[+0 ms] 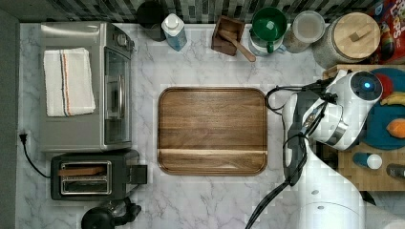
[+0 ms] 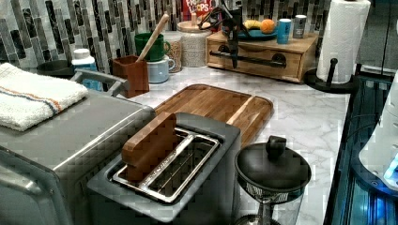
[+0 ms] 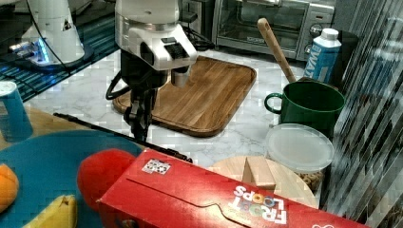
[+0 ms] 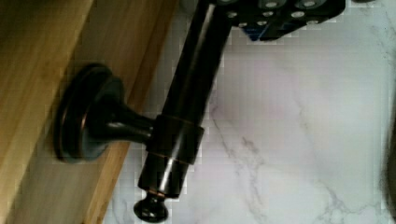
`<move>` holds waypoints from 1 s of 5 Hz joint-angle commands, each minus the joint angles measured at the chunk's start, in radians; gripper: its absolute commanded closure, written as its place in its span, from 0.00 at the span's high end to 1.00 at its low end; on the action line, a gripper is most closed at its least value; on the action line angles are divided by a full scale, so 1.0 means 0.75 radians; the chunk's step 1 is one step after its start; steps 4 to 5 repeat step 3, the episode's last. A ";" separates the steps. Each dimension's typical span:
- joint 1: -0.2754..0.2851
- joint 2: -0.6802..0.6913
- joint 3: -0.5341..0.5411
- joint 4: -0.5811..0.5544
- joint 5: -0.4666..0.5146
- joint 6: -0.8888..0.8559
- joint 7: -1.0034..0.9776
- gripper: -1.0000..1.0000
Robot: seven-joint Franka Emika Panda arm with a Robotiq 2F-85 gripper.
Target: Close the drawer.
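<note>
At the far right corner of the marble counter [image 2: 309, 117] in the left view, the drawer [image 2: 256, 58] sits in a small light-wood cabinet, its front flush with the cabinet face and crossed by a dark handle bar [image 2: 244, 57]. The gripper [image 2: 234, 44] hangs in front of that bar, and the wrist view has the handle bar [image 4: 187, 107] close below the gripper body, and the fingers are closed. A blue plate [image 2: 256, 33] with fruit rests on the cabinet's top, and the brown cutting board [image 1: 212, 131] lies mid-counter, well apart from the drawer.
</note>
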 commanded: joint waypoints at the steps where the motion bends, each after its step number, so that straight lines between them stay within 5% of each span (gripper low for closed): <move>1: -0.138 -0.076 -0.125 0.133 -0.065 0.074 0.064 0.00; 5: -0.114 -0.074 -0.151 0.133 -0.050 0.075 0.055 0.00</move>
